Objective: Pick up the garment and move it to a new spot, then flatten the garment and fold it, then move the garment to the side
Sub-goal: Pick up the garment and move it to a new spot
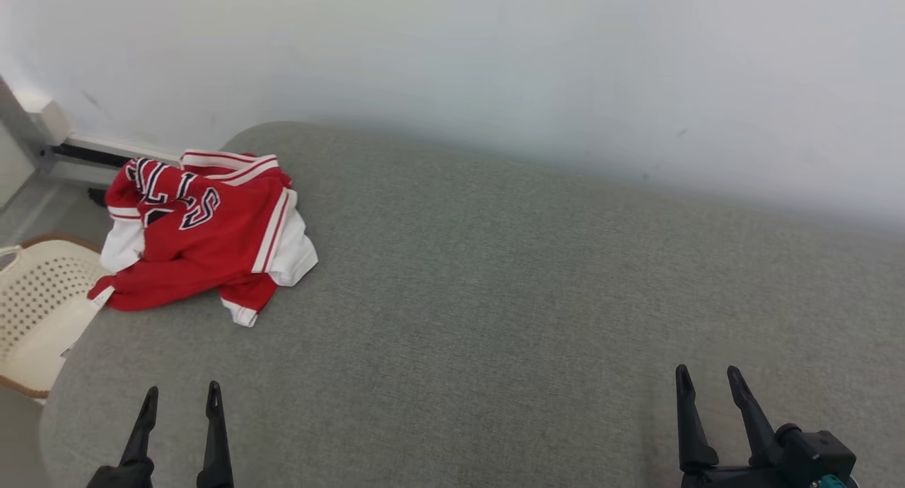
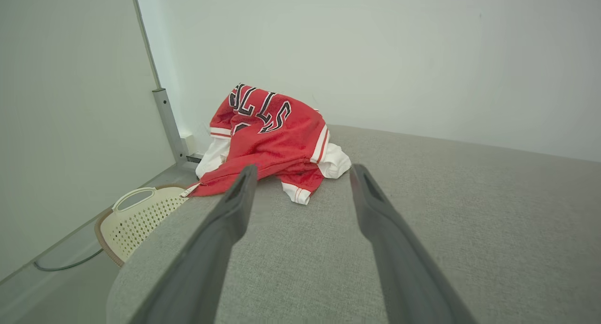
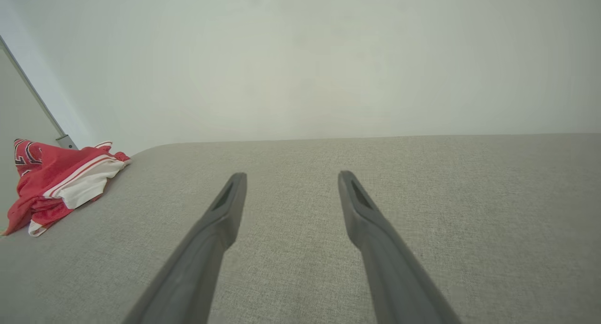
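- The grey woven-fabric surface (image 1: pixel 495 297) is stretching across most of the head view. Its rounded corner is curving at the upper left and its far edge is running along the pale wall (image 1: pixel 495 64). Its middle and right are lying open.
- A cream perforated plastic basket (image 1: pixel 42 311) is sitting just beyond the surface's left edge.
- The crumpled red-and-white jersey with black lettering (image 1: pixel 205 233) is lying at the upper left, near that corner and reaching the left edge.
- The left gripper (image 1: pixel 182 392) is hovering at the lower left, fingers spread and empty, apart from the jersey, which is lying higher in the frame.
- The right gripper (image 1: pixel 707 371) is hanging at the lower right, likewise released, well apart from the jersey.
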Motion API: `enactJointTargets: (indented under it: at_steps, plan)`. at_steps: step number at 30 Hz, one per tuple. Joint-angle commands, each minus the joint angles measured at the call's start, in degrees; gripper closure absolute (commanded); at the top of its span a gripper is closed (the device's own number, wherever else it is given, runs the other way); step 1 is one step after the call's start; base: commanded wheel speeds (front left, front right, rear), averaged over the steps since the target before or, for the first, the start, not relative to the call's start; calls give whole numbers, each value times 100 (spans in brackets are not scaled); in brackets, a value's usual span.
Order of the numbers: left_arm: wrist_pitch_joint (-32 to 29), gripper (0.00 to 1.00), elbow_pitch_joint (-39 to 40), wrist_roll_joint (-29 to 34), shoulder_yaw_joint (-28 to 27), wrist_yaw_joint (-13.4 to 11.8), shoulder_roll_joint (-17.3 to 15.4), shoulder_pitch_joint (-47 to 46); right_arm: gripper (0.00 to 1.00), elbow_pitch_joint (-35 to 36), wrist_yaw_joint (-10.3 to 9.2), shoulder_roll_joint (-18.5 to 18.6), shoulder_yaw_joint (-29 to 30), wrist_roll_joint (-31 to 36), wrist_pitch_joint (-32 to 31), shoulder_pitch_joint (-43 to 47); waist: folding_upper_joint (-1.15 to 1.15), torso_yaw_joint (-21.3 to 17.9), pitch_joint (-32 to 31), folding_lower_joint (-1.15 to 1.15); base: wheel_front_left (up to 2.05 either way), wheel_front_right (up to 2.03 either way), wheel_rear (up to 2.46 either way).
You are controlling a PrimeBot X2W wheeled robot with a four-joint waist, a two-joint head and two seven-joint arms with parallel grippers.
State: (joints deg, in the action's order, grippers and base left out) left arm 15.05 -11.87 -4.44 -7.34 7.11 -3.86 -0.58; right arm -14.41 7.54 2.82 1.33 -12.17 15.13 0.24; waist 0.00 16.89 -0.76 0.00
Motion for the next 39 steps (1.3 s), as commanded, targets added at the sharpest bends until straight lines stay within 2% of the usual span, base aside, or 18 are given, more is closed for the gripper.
enactJointTargets:
  at_steps: [1,9,19,29,39]
  plan:
    - [22,0,1,8,-3,1,27,-58,0,-15,-10,12,-14,-46,1,58,0,329,17,0,0,0,0]
    - [22,0,-82,74,-54,-60,61,-79,0,-49,-10,12,-124,29,1,1,0,871,40,0,0,0,0]
    - [21,0,-92,48,-163,-201,84,-77,0,-107,-10,12,-256,65,1,-58,0,1225,45,0,0,0,0]
    - [22,0,-109,-16,-315,-245,96,-95,0,-87,-10,12,-347,126,1,-138,0,1217,152,0,0,0,0]
    - [21,0,-251,-181,-501,-253,96,-449,0,-18,-10,12,-551,194,1,-320,0,710,460,0,0,0,0]
